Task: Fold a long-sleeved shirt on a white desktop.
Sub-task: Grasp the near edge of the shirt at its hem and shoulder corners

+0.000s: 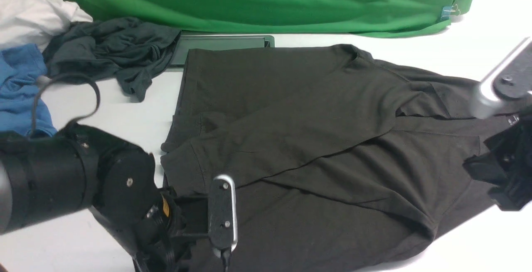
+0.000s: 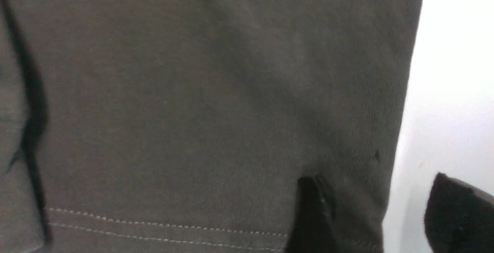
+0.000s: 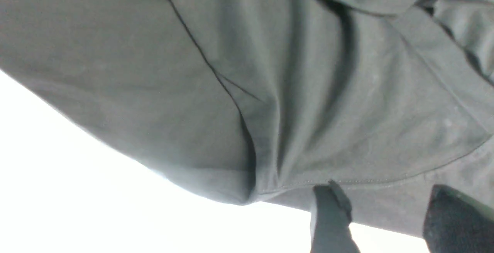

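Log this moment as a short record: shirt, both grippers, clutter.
shirt: long-sleeved shirt spread on the white desktop, a sleeve folded across its body
left gripper: open, straddling the shirt's edge
right gripper: open, raised well above the shirt's edge
clutter: teal-grey garment and blue garment, far left

The room is brightly and evenly lit, and the white desktop (image 1: 124, 110) burns out to plain glare, worst just beside the left gripper (image 2: 376, 179) and below the right gripper (image 3: 384, 191). The long-sleeved shirt (image 1: 299, 131) takes the light flat, with soft shadows only along its folds (thin dark lines, nothing harsh). Both wrist views are soft: the fingertips (image 2: 312, 206) nearest the lens are smeared and the knit ahead of them is hazy. From the front, the right arm (image 1: 498, 85) is blurred.
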